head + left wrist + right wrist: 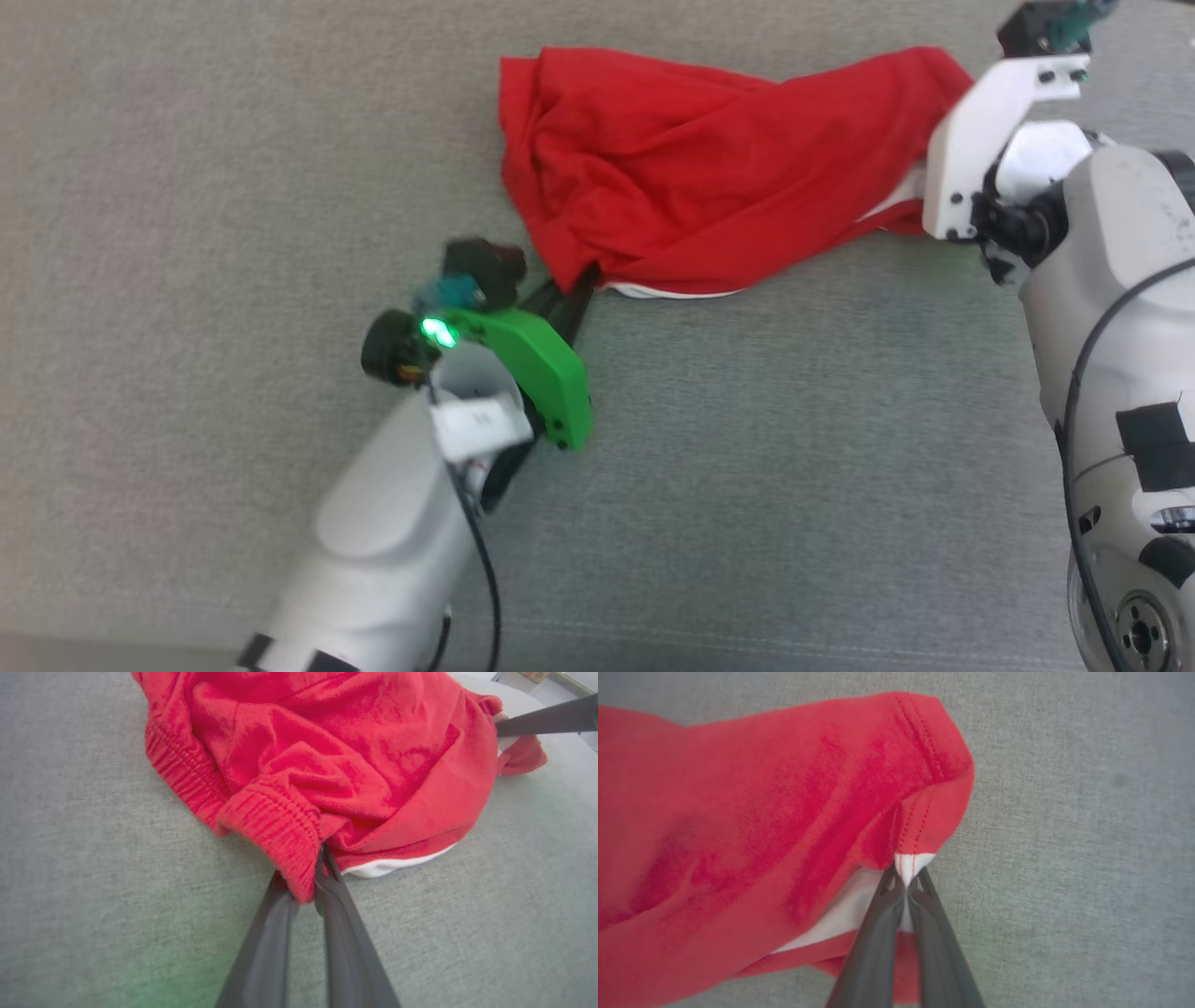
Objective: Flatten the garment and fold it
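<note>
The red shorts (691, 168) lie crumpled on the grey fabric surface, stretched between my two grippers. My left gripper (581, 282) is shut on the ribbed elastic waistband (280, 830) at the near-left corner; in the left wrist view its fingertips (332, 870) pinch the band's folded end. My right gripper (906, 879) is shut on the hem at the shorts' right end, where the white stripe (845, 912) meets the red stitched edge. A white strip (672, 291) peeks out under the front edge. In the head view the right fingers are hidden behind the white wrist bracket (971, 140).
The grey textile surface (233, 187) spreads all around the shorts. My right arm's grey body (1111, 280) fills the right edge of the head view. A dark finger of the right gripper (546, 718) crosses the top right of the left wrist view.
</note>
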